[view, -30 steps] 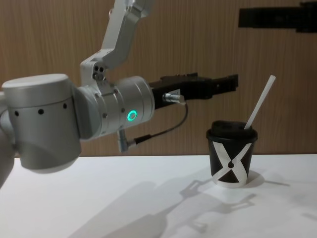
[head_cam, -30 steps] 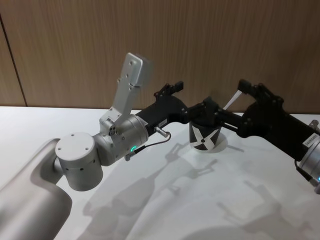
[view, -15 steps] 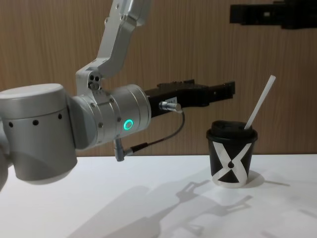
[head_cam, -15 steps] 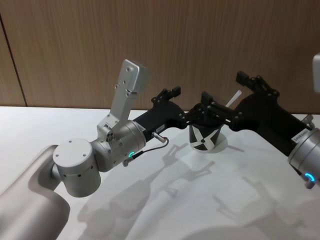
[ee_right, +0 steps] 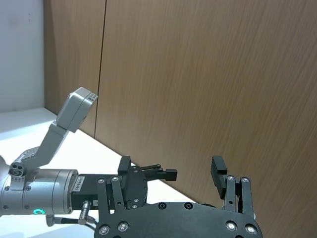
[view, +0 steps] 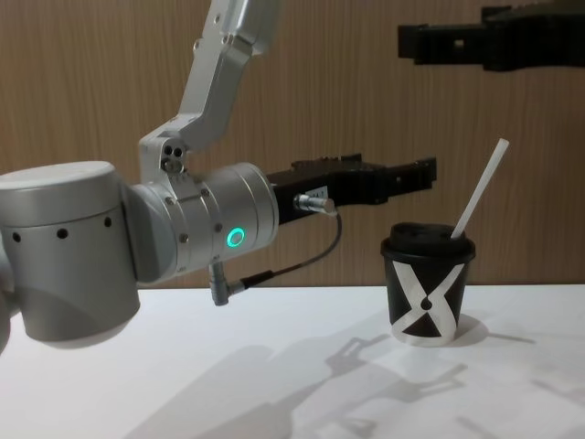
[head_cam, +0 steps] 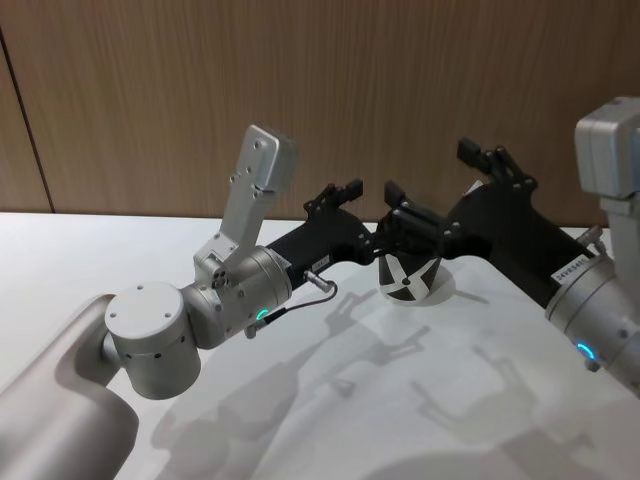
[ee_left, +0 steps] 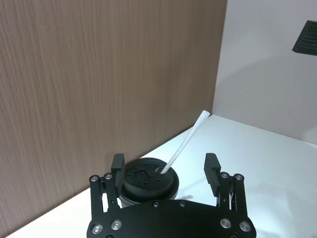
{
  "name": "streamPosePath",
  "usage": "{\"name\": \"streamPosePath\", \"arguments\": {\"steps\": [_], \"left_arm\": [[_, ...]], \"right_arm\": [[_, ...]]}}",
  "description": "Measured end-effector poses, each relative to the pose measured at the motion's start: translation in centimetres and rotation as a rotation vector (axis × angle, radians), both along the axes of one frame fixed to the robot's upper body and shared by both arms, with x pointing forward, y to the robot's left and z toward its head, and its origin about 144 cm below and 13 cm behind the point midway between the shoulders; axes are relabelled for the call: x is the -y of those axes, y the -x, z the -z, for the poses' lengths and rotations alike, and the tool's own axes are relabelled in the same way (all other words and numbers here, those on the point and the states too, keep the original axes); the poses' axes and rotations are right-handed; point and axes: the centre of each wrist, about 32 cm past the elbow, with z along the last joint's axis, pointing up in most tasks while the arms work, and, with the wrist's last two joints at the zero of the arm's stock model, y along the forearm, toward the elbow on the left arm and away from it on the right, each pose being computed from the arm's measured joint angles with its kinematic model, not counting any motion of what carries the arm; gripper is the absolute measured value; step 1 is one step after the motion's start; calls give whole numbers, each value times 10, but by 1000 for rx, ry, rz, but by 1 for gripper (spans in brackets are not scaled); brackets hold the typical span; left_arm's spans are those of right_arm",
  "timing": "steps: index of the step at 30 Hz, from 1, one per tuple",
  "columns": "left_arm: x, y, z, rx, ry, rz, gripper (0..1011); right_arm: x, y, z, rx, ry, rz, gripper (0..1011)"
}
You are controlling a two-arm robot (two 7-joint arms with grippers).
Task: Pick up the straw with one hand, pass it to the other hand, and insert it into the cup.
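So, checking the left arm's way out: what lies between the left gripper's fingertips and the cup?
Nothing: in the chest view, bare air separates the open left gripper from the cup, which stands lower, with the straw leaning from its lid.

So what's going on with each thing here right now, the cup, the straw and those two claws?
cup: upright on the white table, lid on.
straw: in the cup through the lid, leaning, top end free, nothing gripping it.
left gripper: open, empty, in the air near the cup, fingers pointing at it.
right gripper: open, empty, raised above the cup.
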Motion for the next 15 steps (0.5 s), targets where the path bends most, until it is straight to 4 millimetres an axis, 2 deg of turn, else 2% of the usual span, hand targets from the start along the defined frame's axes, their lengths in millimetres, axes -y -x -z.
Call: {"name": "streamPosePath", "arguments": {"steps": [15], "left_arm": [[0,1,1,-9,-1,4,1000]], "right_arm": [[-7,-2,2,16,15,9,1001]]}}
